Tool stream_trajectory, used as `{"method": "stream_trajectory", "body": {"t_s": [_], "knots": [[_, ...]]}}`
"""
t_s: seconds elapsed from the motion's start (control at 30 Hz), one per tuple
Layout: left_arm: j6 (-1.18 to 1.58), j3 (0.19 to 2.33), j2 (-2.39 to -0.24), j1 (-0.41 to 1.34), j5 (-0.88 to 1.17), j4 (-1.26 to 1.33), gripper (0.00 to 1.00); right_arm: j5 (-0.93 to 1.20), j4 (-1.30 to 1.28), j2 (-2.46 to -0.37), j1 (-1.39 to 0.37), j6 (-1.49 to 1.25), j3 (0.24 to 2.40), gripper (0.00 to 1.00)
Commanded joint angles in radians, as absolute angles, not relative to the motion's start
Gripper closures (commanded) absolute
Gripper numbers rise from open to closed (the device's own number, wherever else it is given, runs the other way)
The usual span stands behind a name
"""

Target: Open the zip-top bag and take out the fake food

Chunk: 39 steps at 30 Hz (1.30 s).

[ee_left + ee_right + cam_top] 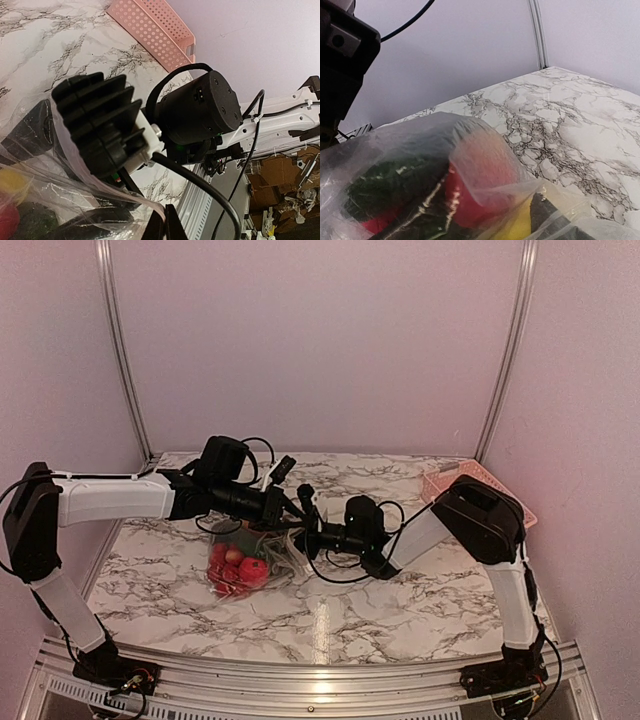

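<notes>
The clear zip-top bag hangs between both grippers near the table's middle, its lower part resting on the marble. Inside lies the fake food: red pieces, a dark green one and a yellow one. My left gripper is shut on the bag's upper edge. My right gripper meets it from the right, jaws apart around the bag's mouth. One of its dark fingers shows through the plastic film. The bag fills the lower part of the right wrist view.
A pink perforated basket stands at the table's back right corner, also in the left wrist view as the basket. The right arm's wrist motor and its cable crowd close to my left gripper. Aluminium frame posts stand behind.
</notes>
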<state>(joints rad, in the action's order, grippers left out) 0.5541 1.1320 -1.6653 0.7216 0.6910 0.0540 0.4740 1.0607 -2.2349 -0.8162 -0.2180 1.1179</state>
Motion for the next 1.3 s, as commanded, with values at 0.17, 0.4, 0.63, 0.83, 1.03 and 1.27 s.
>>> {"method": "stream_trajectory", "body": {"t_s": [0.17,0.4,0.63,0.83,1.03,1.27], "knots": [[0.537,1.162,-1.654,0.73,0.732,0.045,1.0,0.564,1.104,-2.308,-0.82,-0.296,1.176,0.18],[0.526,1.168,-1.653,0.729,0.726,0.019,1.0,0.531,1.099,-2.338,-0.821,-0.299,1.205,0.21],[0.527,1.149,-1.639,0.715,0.692,0.014,1.0,0.555,1.161,-2.296,-0.82,-0.302,1.16,0.61],[0.524,1.147,-1.631,0.706,0.657,0.013,1.0,0.57,1.183,-2.241,-0.814,-0.288,1.08,0.83],[0.516,1.145,-1.619,0.703,0.631,0.005,1.0,0.565,1.216,-2.171,-0.802,-0.285,0.973,1.0],[0.509,1.138,-1.616,0.701,0.632,0.003,1.0,0.569,1.222,-2.08,-0.786,-0.277,0.865,1.0]]}}
